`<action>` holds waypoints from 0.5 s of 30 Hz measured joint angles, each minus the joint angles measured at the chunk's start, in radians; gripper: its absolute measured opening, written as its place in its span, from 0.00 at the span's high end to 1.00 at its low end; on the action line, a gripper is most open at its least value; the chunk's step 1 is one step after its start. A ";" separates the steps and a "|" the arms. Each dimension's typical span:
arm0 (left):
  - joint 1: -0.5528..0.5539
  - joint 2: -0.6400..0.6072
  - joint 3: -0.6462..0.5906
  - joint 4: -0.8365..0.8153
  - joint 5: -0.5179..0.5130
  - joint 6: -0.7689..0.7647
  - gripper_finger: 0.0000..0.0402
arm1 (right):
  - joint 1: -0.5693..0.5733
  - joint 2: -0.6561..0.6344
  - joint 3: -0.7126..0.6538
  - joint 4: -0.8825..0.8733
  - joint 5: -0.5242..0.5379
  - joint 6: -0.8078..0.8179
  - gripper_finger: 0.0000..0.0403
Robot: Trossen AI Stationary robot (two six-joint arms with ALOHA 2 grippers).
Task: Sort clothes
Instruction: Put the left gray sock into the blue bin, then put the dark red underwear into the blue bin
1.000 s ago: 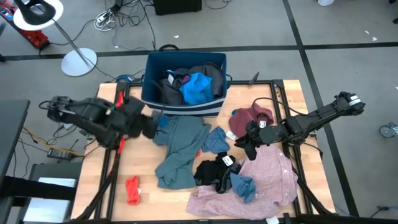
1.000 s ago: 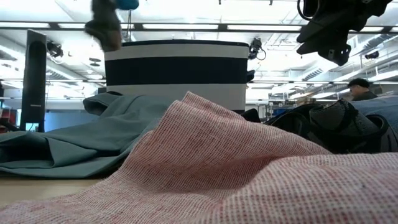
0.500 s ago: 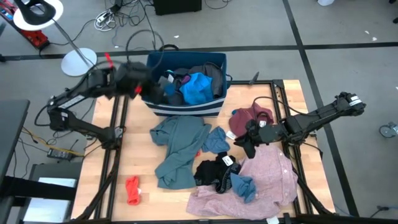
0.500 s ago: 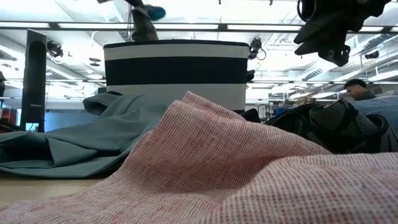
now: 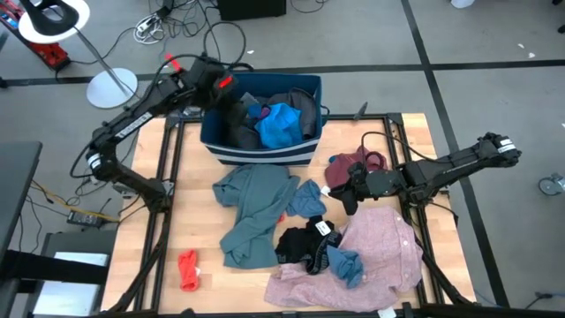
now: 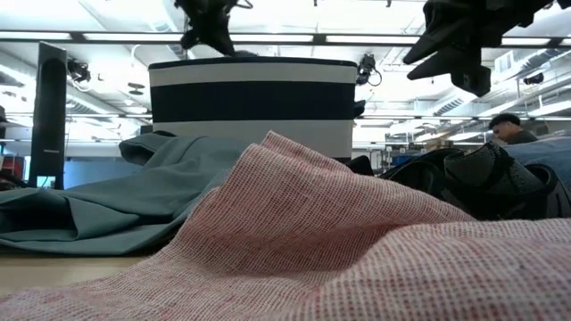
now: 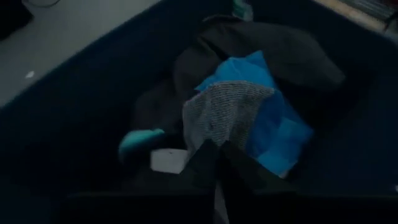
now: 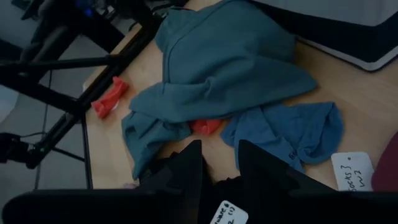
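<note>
My left gripper point(image 5: 237, 113) hangs over the left half of the dark blue striped bin point(image 5: 265, 152) and is shut on a grey knit piece point(image 7: 227, 115). A bright blue garment point(image 5: 281, 125) and dark garments lie in the bin. My right gripper point(image 5: 346, 196) is open and empty, above the table between the maroon piece point(image 5: 357, 166) and the pink shirt point(image 5: 380, 247). On the table lie a teal-grey garment point(image 5: 256, 212), a blue piece point(image 5: 307, 199), a black piece point(image 5: 305, 243) and a small red piece point(image 5: 188, 269). My left gripper holds the grey knit piece by its upper end point(image 7: 214, 144), pinched between the two fingers, which point down into the bin. The piece hangs below the fingers, in front of the bright blue garment point(image 7: 273, 124). Whether its lower end touches the clothes in the bin, I cannot tell.
A second small red piece point(image 8: 206, 126) shows under the teal-grey garment's edge. A small blue piece point(image 5: 344, 263) lies on the pink shirt. Black frame rails point(image 5: 168, 203) run along the table's sides. A lamp base point(image 5: 110, 88) and cables lie on the floor beyond. A person point(image 6: 513, 129) shows far behind.
My left gripper has moved from beside the teal-grey garment and swung toward the table's far edge with the grey piece, ending over the bin. The piece now hangs inside the bin's rim. My right gripper has shifted slightly toward the far left.
</note>
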 joint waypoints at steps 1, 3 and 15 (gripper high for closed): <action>0.009 0.008 0.000 0.006 0.010 0.022 0.94 | -0.003 0.000 0.000 0.000 0.000 0.007 0.74; 0.031 0.019 0.000 0.031 0.034 0.058 0.91 | -0.010 0.000 0.000 0.002 0.000 0.018 0.74; 0.086 0.027 0.000 0.049 0.030 0.130 0.73 | -0.052 0.000 0.000 0.003 0.000 0.028 0.74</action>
